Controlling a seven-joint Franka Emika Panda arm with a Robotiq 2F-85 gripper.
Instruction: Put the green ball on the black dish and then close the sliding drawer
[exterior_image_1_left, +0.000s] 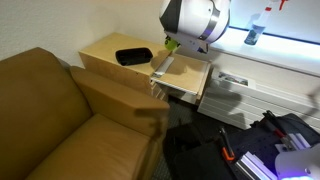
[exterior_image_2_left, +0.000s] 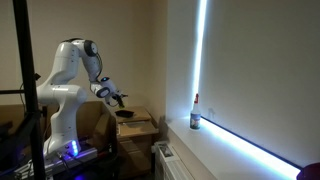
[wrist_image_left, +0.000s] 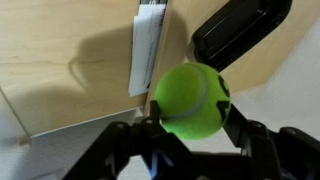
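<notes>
My gripper (wrist_image_left: 190, 125) is shut on the green ball (wrist_image_left: 192, 100), which fills the middle of the wrist view. In an exterior view the gripper (exterior_image_1_left: 175, 46) holds the ball (exterior_image_1_left: 171, 43) in the air over the open sliding drawer (exterior_image_1_left: 185, 80), just right of the black dish (exterior_image_1_left: 133, 56). The dish sits on top of the wooden cabinet (exterior_image_1_left: 105, 52) and is empty. It also shows at the upper right of the wrist view (wrist_image_left: 240, 30). In an exterior view the gripper (exterior_image_2_left: 117, 97) hovers above the open drawer.
A tan sofa (exterior_image_1_left: 60, 120) stands against the cabinet's side. A white flat item (wrist_image_left: 145, 50) lies in the drawer. A bottle (exterior_image_2_left: 195, 119) stands on the lit windowsill. Cables and equipment (exterior_image_1_left: 280, 140) lie on the floor beside the drawer.
</notes>
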